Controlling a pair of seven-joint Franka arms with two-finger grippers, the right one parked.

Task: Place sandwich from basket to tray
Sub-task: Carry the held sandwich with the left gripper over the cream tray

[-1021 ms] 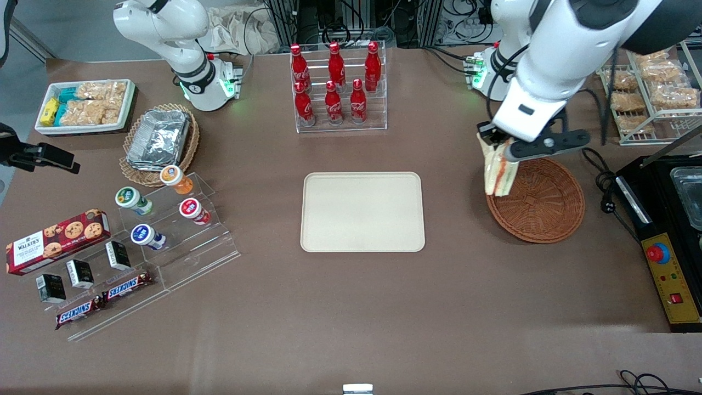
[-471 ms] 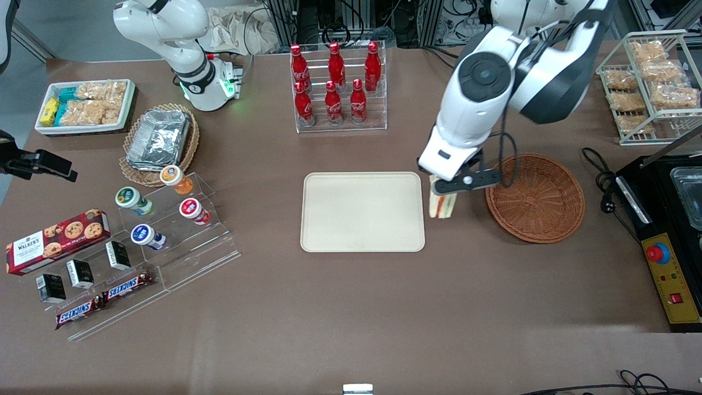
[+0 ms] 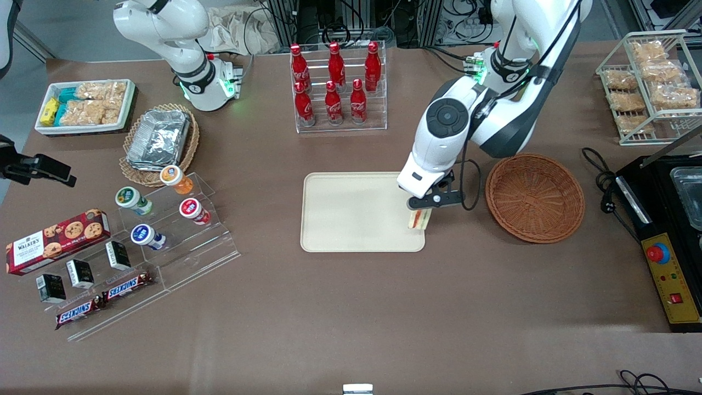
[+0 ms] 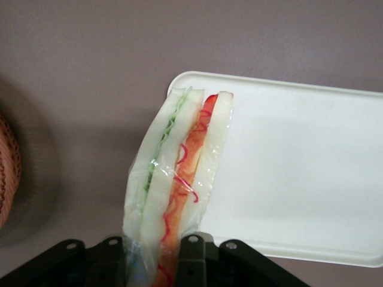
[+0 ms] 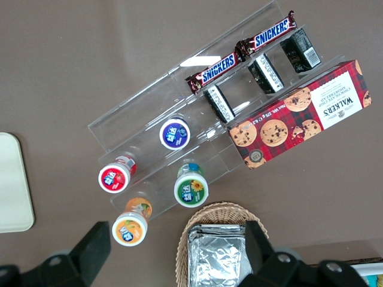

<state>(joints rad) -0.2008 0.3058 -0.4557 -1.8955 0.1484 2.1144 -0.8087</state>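
My left gripper (image 3: 421, 210) is shut on the sandwich (image 3: 419, 219), a plastic-wrapped white-bread wedge with green and orange-red filling. It hangs down from the fingers over the tray's (image 3: 351, 214) edge nearest the basket (image 3: 535, 197). In the left wrist view the sandwich (image 4: 176, 173) is pinched between the black fingers (image 4: 191, 260), its tip over the cream tray's (image 4: 299, 179) corner. The reddish-brown wicker basket is empty; a sliver of the basket (image 4: 7, 173) shows in the wrist view.
A clear rack of red cola bottles (image 3: 335, 88) stands farther from the front camera than the tray. A tan wicker basket with foil trays (image 3: 159, 140), a yoghurt-cup stand (image 3: 164, 219) and snack boxes lie toward the parked arm's end. A wire rack (image 3: 652, 82) and black appliance (image 3: 669, 230) stand past the basket.
The gripper has carried the sandwich from above the basket's rim sideways across the table to the tray's near-basket edge, and it sits lower now. The basket is left empty.
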